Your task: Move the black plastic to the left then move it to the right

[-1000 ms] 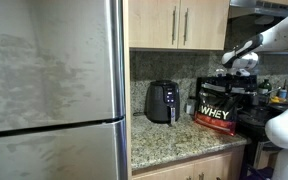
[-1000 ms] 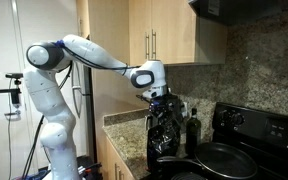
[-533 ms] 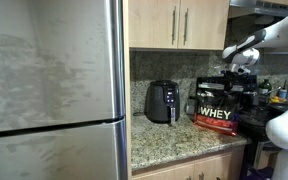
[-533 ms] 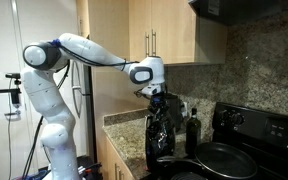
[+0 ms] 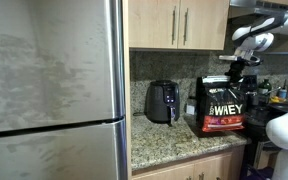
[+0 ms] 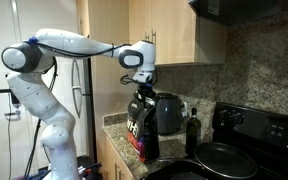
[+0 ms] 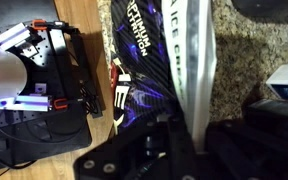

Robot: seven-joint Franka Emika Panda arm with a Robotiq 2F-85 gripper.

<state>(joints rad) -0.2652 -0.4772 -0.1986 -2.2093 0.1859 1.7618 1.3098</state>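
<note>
The black plastic bag [image 5: 224, 106] with white "WHEY" lettering, a gold label and a red band hangs from my gripper just above the granite counter [image 5: 169, 140], to the right of the black air fryer [image 5: 162, 101]. In another exterior view the bag [image 6: 141, 130] hangs at the counter's front, before the air fryer [image 6: 169, 113]. My gripper [image 5: 234, 70] is shut on the bag's top seal, also seen in that exterior view [image 6: 141, 88]. In the wrist view the jaws [image 7: 184, 140] pinch the white top strip of the bag [image 7: 149, 60].
A dark bottle [image 6: 192, 130] stands by the black stove with a pan [image 6: 219, 158]. A steel fridge [image 5: 54, 90] fills the left side. Wooden cabinets [image 5: 179, 22] hang above the counter. A robot base [image 5: 287, 130] sits at the right.
The gripper has risen, and the bag has been lifted with it, just right of the air fryer. The bag has turned, and its lettering now faces both exterior cameras.
</note>
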